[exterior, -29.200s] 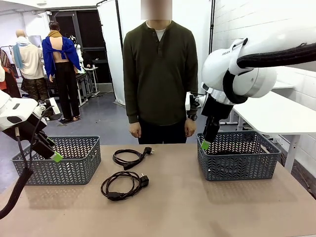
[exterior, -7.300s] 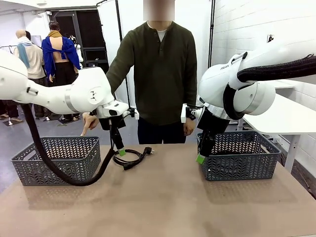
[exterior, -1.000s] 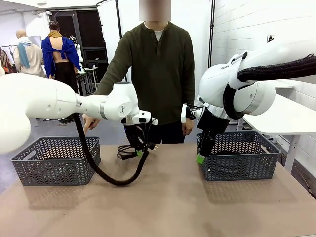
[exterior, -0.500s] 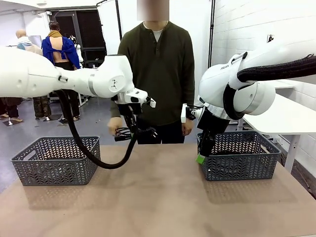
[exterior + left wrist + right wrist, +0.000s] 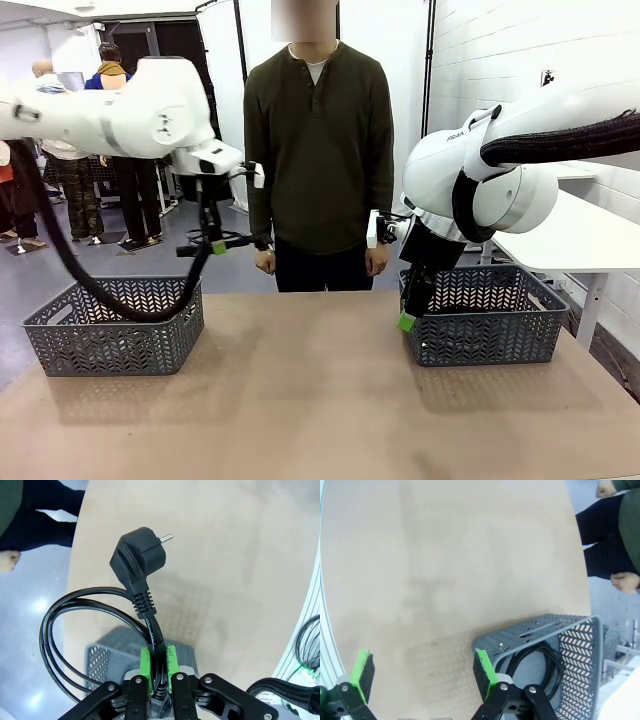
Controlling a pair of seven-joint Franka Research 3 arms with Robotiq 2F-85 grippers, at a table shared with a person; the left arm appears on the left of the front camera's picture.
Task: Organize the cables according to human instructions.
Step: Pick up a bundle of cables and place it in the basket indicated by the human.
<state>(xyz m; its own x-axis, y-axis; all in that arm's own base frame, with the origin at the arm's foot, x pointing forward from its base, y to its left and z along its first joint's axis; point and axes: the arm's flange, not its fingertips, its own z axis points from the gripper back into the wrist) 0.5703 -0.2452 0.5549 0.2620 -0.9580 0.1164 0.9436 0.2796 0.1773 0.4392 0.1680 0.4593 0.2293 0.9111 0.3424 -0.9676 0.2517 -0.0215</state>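
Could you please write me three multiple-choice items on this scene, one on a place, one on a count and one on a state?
1. Where is the cable held by the left gripper?
A. In the air, up and near the left basket
B. Flat on the table
C. In the person's hand

2. How many grey baskets stand on the table?
A. One
B. Two
C. Three

3. How do the right gripper's jaws stand?
A. Shut on a plug
B. Shut on nothing
C. Open, holding nothing

Answers: 1 A, the front view shows it carried above the table; 2 B, the left basket and the right basket; 3 C, its green pads stand far apart over the table.
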